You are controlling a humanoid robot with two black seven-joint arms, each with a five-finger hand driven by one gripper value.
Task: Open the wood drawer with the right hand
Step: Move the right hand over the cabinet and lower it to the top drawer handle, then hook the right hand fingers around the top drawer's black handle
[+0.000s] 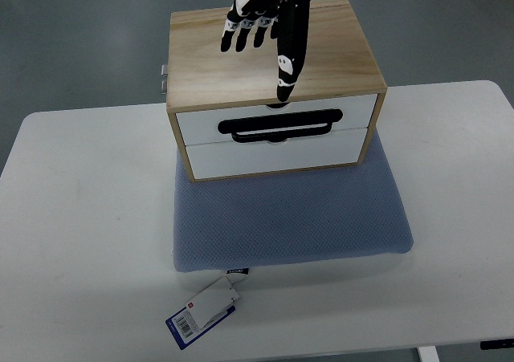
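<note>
Bare cushion [289, 217] before drawer front [277, 137], handle slot [281, 127] unblocked, robot hand [273, 25] over box top [269, 57]

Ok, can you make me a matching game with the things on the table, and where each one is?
Things:
1. wooden drawer box
2. blue cushion
3. paper tag
4. robot hand

Places:
A. lying on the white table in front of the cushion
B. above the top of the box, fingers spread
C. under the box
D. standing on the cushion

Pairs: 1-D, 2-C, 3-A, 4-B
</note>
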